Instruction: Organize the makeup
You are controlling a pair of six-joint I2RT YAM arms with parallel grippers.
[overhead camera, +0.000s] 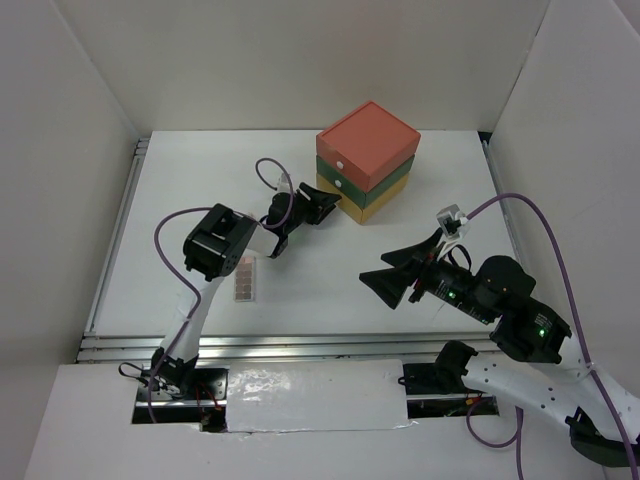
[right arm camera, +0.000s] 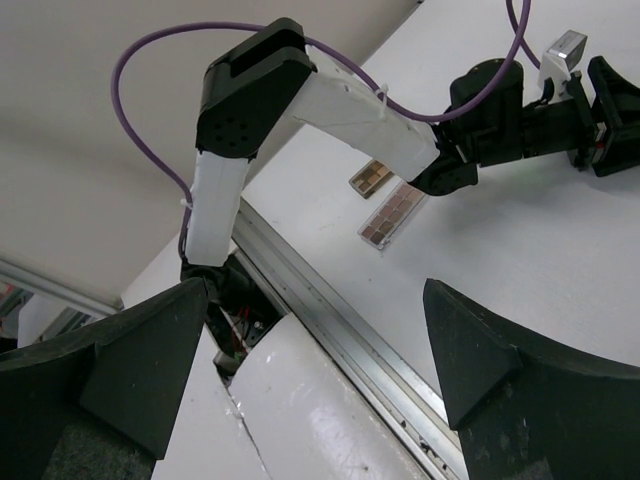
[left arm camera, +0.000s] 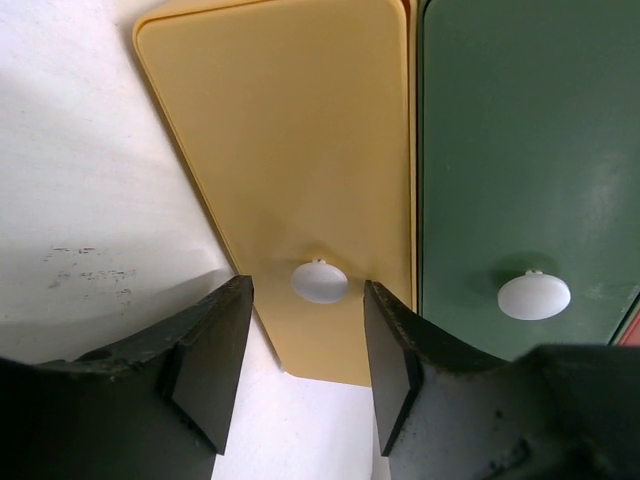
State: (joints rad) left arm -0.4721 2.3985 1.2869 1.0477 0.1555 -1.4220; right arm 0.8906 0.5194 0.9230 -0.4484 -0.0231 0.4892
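While you read the top view from its left edge, note the left arm point(overhead camera: 215, 245) arching over the white table point(overhead camera: 180, 180). One narrow brown eyeshadow palette point(overhead camera: 245, 278) lies flat on the table under its elbow, at about 7 o'clock from the left gripper point(overhead camera: 322, 206). That gripper points at the foot of the drawer box point(overhead camera: 368, 145), which stands at about 1 o'clock from the table's middle, orange on top, green below, yellow lowest. In the left wrist view you see the yellow drawer point(left arm camera: 290, 130) face-on, with the green drawer point(left arm camera: 520, 150) to its right. The left jaws stand partly apart, one black finger on each side of the yellow drawer's white knob point(left arm camera: 320, 281). A sliver of yellow shows on both sides of the knob, so nothing is gripped. Further right, the right gripper point(overhead camera: 390, 278) hangs above bare table at about 5 o'clock from the box, well apart from it. Its jaws are spread wide and hold nothing. In the right wrist view its fingers point(right arm camera: 150, 370) frame the table edge. There the eyeshadow palette shows again, and a second palette point(right arm camera: 371, 178) lies just beside it at 11 o'clock, partly hidden by the left arm. You cannot tell whether the two touch.
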